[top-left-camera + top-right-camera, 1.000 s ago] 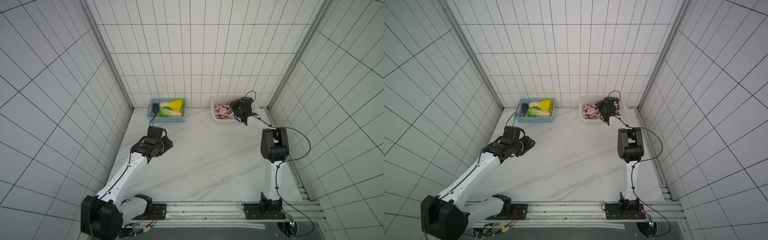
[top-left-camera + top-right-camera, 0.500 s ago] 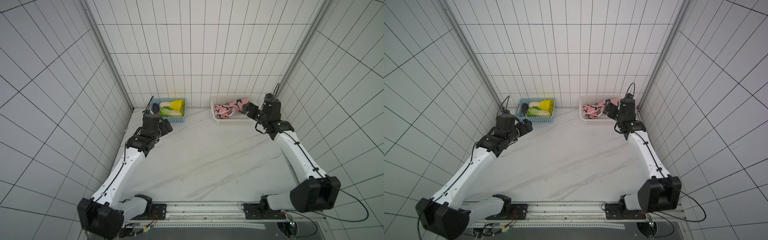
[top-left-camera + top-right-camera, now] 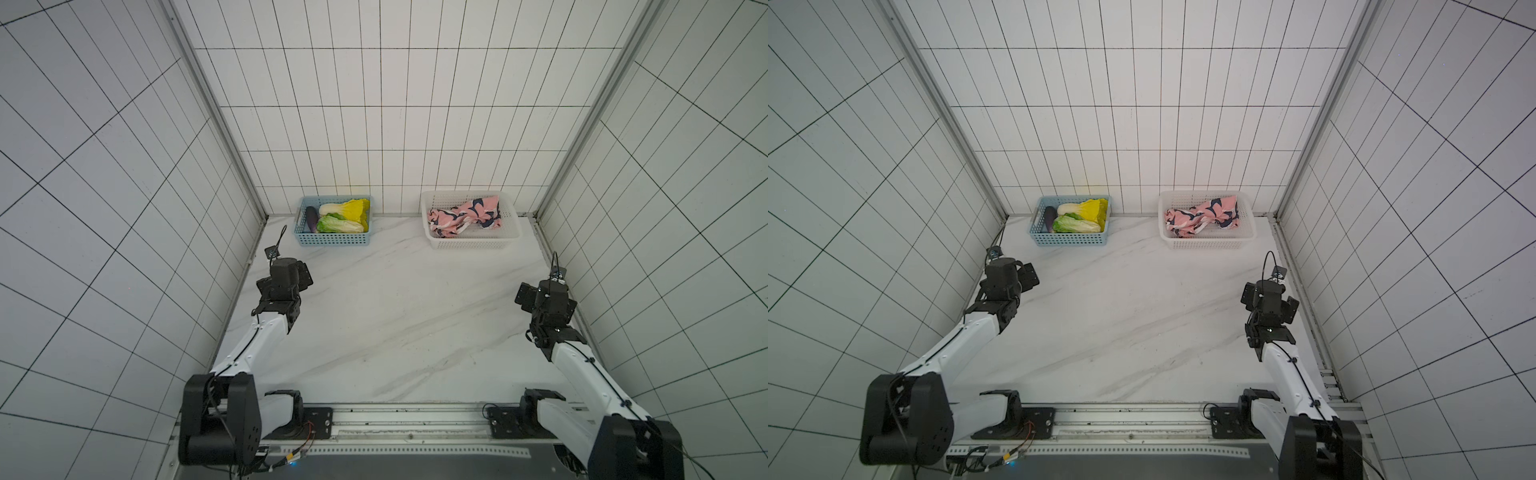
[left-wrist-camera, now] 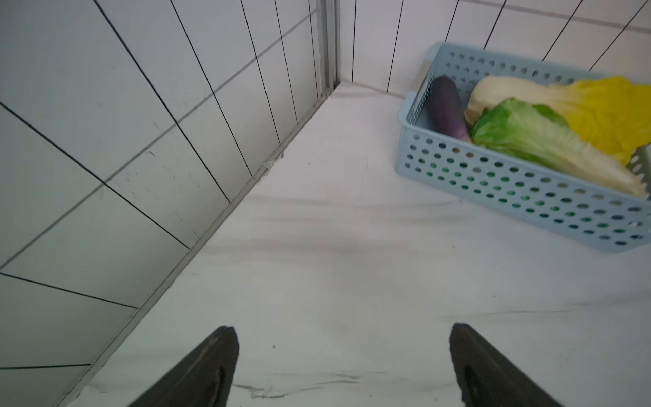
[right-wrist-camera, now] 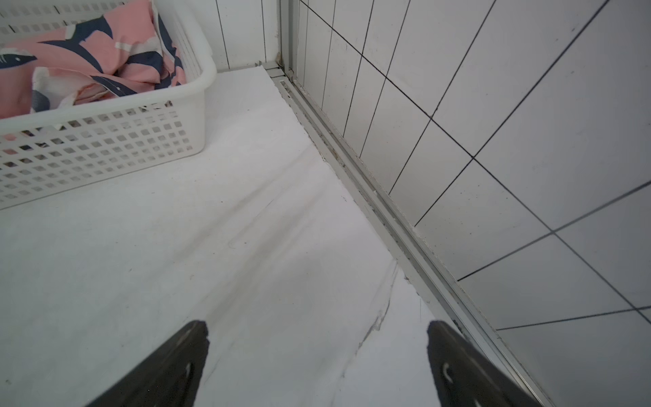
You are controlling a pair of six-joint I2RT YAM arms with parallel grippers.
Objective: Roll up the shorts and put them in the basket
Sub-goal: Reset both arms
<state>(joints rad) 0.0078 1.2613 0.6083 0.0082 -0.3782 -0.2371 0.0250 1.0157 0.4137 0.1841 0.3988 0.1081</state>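
Bunched up inside the white basket, at the far right of the tabletop: the shorts, pink with dark blue and white fish shapes. Wide open and holding nothing: the left gripper, near the blue basket with a purple eggplant, green lettuce and yellow cabbage. Wide open and empty too: the right gripper, near the white basket, apart from the shorts.
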